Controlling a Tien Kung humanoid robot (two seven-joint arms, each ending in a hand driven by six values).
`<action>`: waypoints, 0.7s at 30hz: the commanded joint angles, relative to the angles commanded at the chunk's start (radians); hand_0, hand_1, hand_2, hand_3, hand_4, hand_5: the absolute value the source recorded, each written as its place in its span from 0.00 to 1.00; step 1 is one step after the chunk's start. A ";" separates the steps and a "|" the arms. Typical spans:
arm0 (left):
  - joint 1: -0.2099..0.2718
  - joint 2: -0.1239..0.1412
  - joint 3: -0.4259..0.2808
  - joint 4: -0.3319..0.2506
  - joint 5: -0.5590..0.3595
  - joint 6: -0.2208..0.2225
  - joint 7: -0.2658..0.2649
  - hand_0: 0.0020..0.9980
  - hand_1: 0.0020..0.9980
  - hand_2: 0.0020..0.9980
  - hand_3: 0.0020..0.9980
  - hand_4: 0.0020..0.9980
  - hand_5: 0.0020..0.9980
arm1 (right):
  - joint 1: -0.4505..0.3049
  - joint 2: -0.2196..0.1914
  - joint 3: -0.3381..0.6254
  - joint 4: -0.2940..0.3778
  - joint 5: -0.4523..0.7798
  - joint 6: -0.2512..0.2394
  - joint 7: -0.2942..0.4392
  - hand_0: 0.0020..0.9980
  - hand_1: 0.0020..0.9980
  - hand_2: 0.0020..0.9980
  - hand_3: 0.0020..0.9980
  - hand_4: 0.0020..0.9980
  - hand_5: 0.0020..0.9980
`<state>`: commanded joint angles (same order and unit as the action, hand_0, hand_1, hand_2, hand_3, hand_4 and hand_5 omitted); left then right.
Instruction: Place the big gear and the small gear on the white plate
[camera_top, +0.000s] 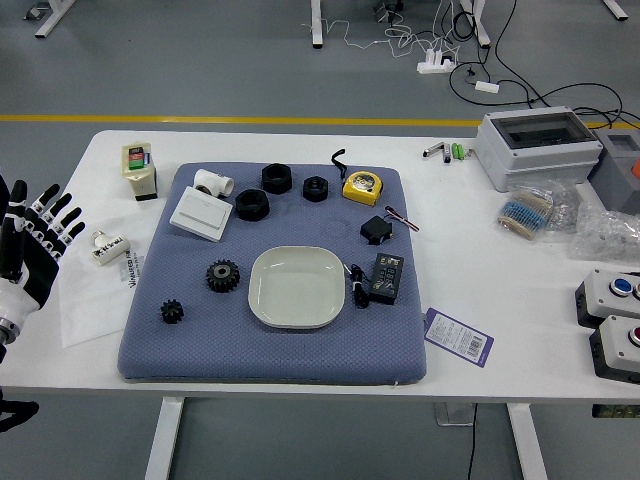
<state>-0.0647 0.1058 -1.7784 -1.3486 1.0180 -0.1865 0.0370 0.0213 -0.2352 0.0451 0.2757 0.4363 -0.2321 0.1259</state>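
The white plate (297, 287) lies on a blue mat, a little right of its middle, with nothing on it. Left of the plate is the big black gear (223, 275), apart from it. The small black gear (172, 311) sits further left and nearer the table's front edge. At the left edge of the head view my left hand (50, 228) is held with fingers spread, holding nothing, well left of both gears. My right hand does not show.
Behind the plate on the mat (230, 350) are black rings (252, 205), a white switch panel (201, 214) and a yellow tape measure (362, 187). A black adapter (386, 278) lies right of the plate. A cream container and small white bottle (139, 170) are near my left hand.
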 joint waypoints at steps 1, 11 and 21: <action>0.002 0.003 0.002 -0.002 -0.001 0.005 -0.001 0.94 0.95 1.00 1.00 1.00 1.00 | 0.000 0.000 0.000 0.000 0.001 0.001 0.001 0.61 0.63 0.73 0.53 0.72 0.69; -0.005 0.020 0.013 -0.018 0.102 0.008 -0.031 0.93 0.94 1.00 0.99 1.00 0.87 | 0.009 -0.001 0.028 0.000 0.001 0.001 0.007 0.61 0.63 0.73 0.53 0.73 0.69; -0.021 0.074 0.102 -0.060 0.516 -0.040 -0.093 0.88 0.87 0.93 0.91 1.00 0.42 | 0.017 0.001 0.055 -0.001 0.000 0.000 0.007 0.61 0.63 0.73 0.53 0.73 0.69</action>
<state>-0.0862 0.1798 -1.6760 -1.4089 1.5340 -0.2260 -0.0556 0.0385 -0.2341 0.0997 0.2745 0.4363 -0.2318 0.1325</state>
